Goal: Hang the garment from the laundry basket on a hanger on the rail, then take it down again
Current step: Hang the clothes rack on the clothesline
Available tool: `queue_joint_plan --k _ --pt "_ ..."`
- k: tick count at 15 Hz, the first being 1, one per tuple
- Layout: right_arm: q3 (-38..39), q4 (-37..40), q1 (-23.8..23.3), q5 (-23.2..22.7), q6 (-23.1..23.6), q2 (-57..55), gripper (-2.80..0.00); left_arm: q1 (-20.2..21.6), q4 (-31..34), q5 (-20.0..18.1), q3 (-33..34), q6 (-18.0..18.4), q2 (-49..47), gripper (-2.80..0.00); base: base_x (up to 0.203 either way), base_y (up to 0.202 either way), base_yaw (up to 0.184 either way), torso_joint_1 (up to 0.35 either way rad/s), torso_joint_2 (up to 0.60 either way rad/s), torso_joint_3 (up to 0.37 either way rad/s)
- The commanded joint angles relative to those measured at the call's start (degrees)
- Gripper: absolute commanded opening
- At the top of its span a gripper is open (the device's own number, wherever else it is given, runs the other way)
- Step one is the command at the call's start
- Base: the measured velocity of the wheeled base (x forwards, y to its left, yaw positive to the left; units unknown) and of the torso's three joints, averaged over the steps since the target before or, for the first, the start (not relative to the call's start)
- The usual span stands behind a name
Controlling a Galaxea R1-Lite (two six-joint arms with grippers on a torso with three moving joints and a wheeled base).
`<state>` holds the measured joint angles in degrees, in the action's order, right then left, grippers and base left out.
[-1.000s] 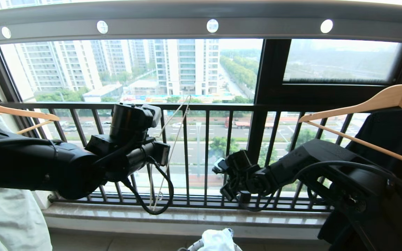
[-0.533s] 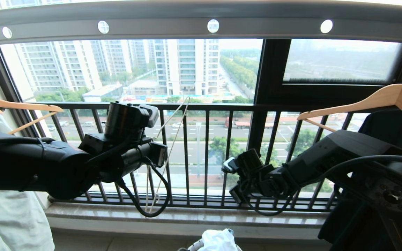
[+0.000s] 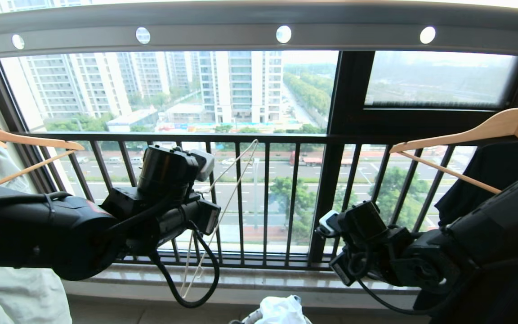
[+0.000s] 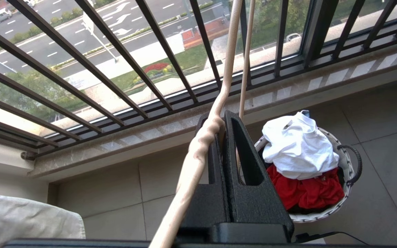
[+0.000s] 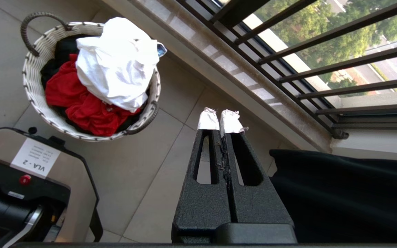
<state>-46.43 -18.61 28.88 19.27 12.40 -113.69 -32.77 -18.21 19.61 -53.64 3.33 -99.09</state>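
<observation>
My left gripper (image 4: 221, 119) is shut on the cream-white wire hanger (image 4: 229, 62) and holds it in front of the window bars; in the head view the hanger (image 3: 234, 180) hangs beside my left wrist, well below the grey rail (image 3: 259, 22). The white garment (image 5: 115, 58) lies crumpled on top of a red garment in the white woven laundry basket (image 5: 33, 93) on the floor. My right gripper (image 5: 221, 120), its tips wrapped in white tape, is shut and empty, above the tiles beside the basket. The left wrist view shows the garment (image 4: 298, 144) and basket (image 4: 348, 158) below the hanger.
Black window railing bars (image 3: 263, 198) stand close ahead above a stone sill (image 3: 241, 279). A wooden hanger (image 3: 25, 144) with pale cloth hangs at the left. Another wooden hanger (image 3: 466, 130) carrying a black shirt (image 3: 488, 180) hangs at the right. The robot's base (image 5: 19, 193) sits next to the basket.
My right arm has drawn back to the right and risen. The left arm with the hanger has dropped a little.
</observation>
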Motion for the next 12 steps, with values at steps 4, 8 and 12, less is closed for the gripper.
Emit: queue_joint_plan --k 4,8,12 --pt "11.04 -0.92 1.32 5.16 0.2 24.03 -2.8 -0.08 -0.26 0.42 8.81 1.04 9.32 -2.8 0.0 0.0 0.0 0.0 0.0 0.0" --pt "13.51 5.74 -1.81 14.53 0.31 38.86 -2.8 2.28 -0.4 0.28 16.97 0.68 16.59 -2.8 0.0 0.0 0.0 0.0 0.0 0.0" --pt "12.47 11.2 -9.71 19.88 0.5 57.46 -2.8 4.5 -0.59 0.43 23.13 -1.04 24.22 -2.8 0.0 0.0 0.0 0.0 0.0 0.0"
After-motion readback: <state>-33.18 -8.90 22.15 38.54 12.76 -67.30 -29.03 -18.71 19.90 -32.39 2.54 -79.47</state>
